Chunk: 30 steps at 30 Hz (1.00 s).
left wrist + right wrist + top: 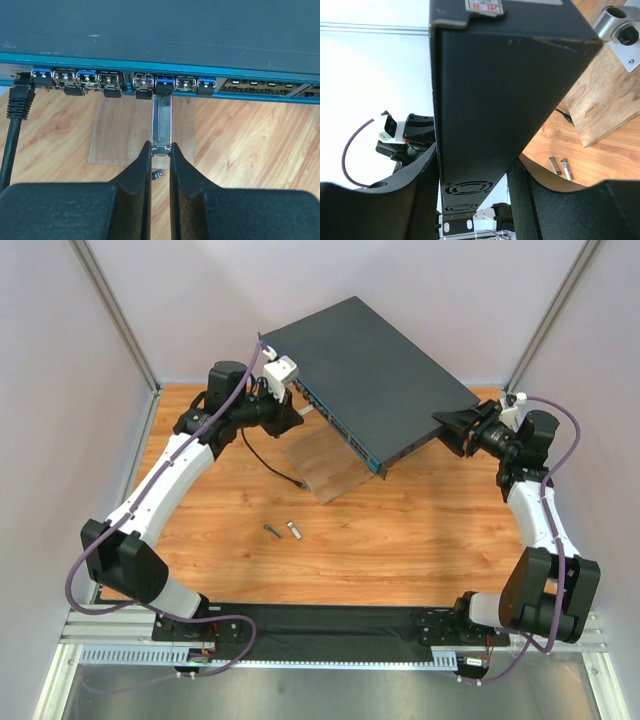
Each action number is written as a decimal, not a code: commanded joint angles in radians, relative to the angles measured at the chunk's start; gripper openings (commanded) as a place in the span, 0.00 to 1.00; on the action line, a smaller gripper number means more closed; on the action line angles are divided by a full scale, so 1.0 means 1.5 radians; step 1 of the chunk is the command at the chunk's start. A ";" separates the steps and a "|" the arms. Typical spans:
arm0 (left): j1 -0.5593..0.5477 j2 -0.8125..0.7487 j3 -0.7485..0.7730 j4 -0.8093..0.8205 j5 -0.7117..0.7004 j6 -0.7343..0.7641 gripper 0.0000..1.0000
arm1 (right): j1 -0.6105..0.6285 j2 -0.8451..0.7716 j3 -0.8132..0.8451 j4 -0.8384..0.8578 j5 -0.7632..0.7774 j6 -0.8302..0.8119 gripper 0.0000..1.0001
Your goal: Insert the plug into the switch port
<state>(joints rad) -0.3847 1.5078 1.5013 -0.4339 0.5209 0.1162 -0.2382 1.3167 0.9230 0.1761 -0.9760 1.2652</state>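
Note:
The switch [370, 360] is a flat dark grey box, raised at an angle, its teal front edge [250, 75] lined with small ports. A slim silver plug [161, 120] points straight at that edge, its far end at a port with a blue tab [164, 85]. My left gripper [161, 150] is shut on the plug's near end, and it sits at the switch's front left [297, 400]. My right gripper [472, 160] is shut on the switch's narrow end [495, 100], one finger on each side, at the switch's right corner [455, 430].
A pale wooden board [325, 465] lies under the switch's front. Two loose silver plugs [272, 531] [294, 530] lie on the table nearer the arms. A black cable [20, 95] is plugged in at the far left port and trails over the table [270, 460].

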 commanded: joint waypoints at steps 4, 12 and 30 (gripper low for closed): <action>-0.003 0.011 0.020 0.015 -0.041 0.017 0.00 | 0.012 0.012 0.036 0.053 0.037 -0.087 0.00; -0.004 0.009 0.020 0.019 -0.062 0.014 0.00 | 0.012 0.015 0.035 0.053 0.036 -0.088 0.00; -0.039 0.029 0.063 0.016 -0.090 0.029 0.00 | 0.012 0.015 0.036 0.047 0.039 -0.092 0.00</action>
<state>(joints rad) -0.4221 1.5249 1.5406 -0.5018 0.4358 0.1329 -0.2390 1.3205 0.9268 0.1741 -0.9787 1.2644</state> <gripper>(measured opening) 0.171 0.492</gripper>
